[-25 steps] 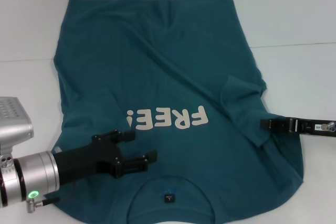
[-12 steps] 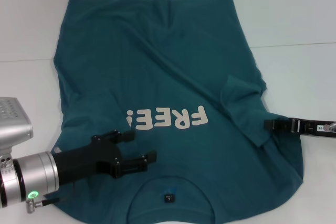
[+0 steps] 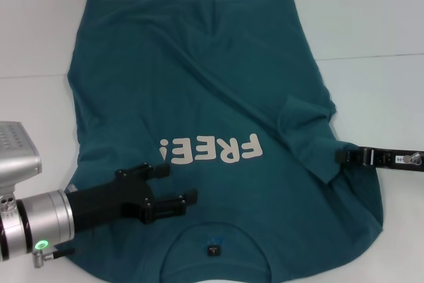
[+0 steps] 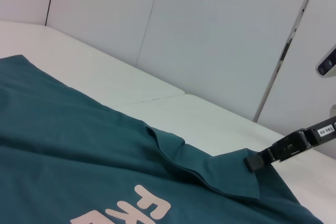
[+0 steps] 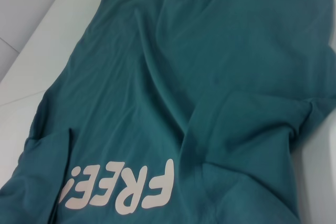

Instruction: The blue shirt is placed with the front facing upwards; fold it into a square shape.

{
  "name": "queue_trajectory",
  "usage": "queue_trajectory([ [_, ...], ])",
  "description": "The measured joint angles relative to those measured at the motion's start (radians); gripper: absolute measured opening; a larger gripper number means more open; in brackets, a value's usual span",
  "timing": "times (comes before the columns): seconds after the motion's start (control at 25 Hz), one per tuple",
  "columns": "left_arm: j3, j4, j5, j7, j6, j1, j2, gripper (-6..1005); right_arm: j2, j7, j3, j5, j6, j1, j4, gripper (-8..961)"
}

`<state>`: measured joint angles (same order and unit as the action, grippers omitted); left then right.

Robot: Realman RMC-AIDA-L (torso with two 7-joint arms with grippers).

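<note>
- I see the blue shirt [image 3: 212, 117] spread flat on the white bench [image 3: 371, 18], front up, with the cream "FREE!" lettering [image 3: 211, 150] reading upside down from my head camera.
- The collar and its small dark neck label [image 3: 213, 250] lie at the edge of the shirt nearest the robot; the hem lies at the far edge.
- Both sleeves are folded inward onto the body of the shirt; the one on the robot's right side forms a raised flap [image 3: 306, 124] just beside the lettering.
- My left gripper [image 3: 173, 189] hovers over the shirt between the lettering and the neck label, on the left shoulder side. Its jaws are spread, holding nothing.
- My right gripper [image 3: 343, 157] sits at the shirt's right edge, level with the lettering, its tip against the folded sleeve's outer edge. I cannot tell whether its jaws are pinching the cloth or merely touching it.
- From the left wrist camera I see the same right gripper [image 4: 257, 159] meeting the corner of the sleeve flap [image 4: 220, 174].
- The right wrist camera shows only the shirt [image 5: 210, 66] and its lettering [image 5: 123, 190], with creases running from the hem toward the right sleeve.
- No containers are in my views.
</note>
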<state>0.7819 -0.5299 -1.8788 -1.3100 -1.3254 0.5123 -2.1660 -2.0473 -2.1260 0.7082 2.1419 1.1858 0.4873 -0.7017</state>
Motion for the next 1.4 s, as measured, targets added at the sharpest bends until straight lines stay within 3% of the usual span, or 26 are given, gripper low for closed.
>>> queue_trajectory([
  [0.16,0.000,-0.001,0.000,0.000,0.000,0.002,0.000,904,0.000,0.001,0.000,-0.001,0.002,-0.001,0.000,5],
  [0.96,-0.003,0.004,0.000,0.000,0.003,0.008,0.002,903,-0.006,0.052,0.000,-0.056,0.113,0.043,0.002,78],
  [1.4,-0.004,0.004,0.000,-0.002,0.003,0.006,0.000,903,-0.015,0.045,0.053,-0.048,0.137,0.065,0.006,118],
])
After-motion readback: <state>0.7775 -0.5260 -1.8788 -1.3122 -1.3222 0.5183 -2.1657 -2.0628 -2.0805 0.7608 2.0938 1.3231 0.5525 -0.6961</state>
